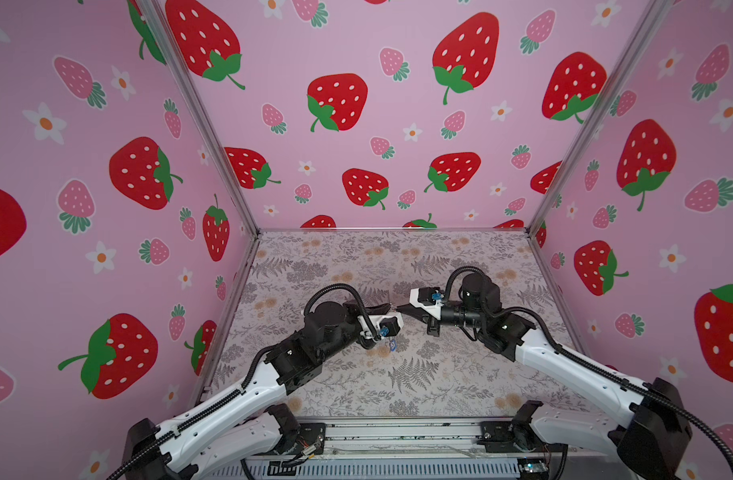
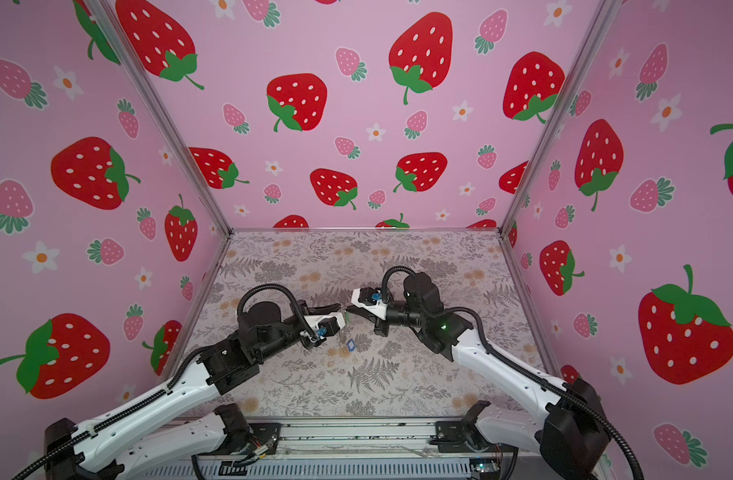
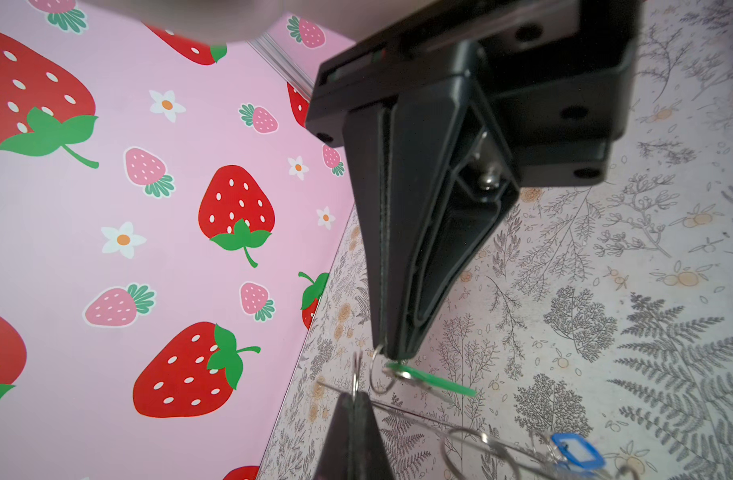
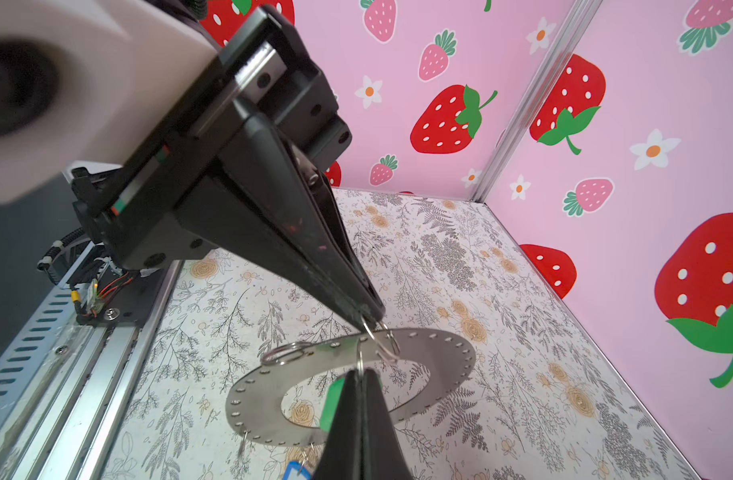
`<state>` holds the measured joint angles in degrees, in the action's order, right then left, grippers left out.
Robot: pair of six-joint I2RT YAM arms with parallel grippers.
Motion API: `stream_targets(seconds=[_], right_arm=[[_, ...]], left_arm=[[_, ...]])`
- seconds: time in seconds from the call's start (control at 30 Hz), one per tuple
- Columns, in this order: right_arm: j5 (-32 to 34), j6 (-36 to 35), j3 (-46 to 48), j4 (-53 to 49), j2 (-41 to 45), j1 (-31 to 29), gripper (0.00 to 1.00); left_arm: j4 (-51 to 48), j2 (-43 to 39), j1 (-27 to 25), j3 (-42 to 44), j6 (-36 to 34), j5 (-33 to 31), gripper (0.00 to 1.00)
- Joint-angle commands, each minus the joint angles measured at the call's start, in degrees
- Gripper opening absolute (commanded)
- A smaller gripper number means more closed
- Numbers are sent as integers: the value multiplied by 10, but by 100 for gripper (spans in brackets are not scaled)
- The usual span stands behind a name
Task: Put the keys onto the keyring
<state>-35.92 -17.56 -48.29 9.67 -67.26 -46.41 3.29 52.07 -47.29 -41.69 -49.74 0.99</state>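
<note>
- Left gripper (image 3: 392, 353) fingers closed, pinching small ring (image 3: 379, 372) bearing green key (image 3: 433, 380).
- Right gripper (image 4: 371, 321) fingers closed, pinching wire loop (image 4: 382, 340) at keyring (image 4: 444, 357) rim.
- Blue key (image 3: 577, 451) below keyring.

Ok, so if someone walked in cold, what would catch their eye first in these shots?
The pink strawberry walls grab the eye first, all around the floral table. Mid-table, the left gripper and right gripper meet tip to tip, each shut on a small wire ring on the flat grey keyring. A green key sits by the tips; a blue key hangs lower down.
</note>
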Motion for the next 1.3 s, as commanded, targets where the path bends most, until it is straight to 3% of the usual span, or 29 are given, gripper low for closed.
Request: stream_targets(seconds=[0.0,1.0,1.17,1.27], right_arm=[[5,6,-4,14,16,-3,0],[-21,60,5,38,7,22,0],[-39,59,11,37,4,27,0],[-46,52,13,31,2,31,0]], left_arm=[[30,-10,-3,-3,-15,1,0],[16,-31,-3,3,-28,34,0],[13,-30,9,-3,8,65,0],[17,-33,29,-4,40,115,0]])
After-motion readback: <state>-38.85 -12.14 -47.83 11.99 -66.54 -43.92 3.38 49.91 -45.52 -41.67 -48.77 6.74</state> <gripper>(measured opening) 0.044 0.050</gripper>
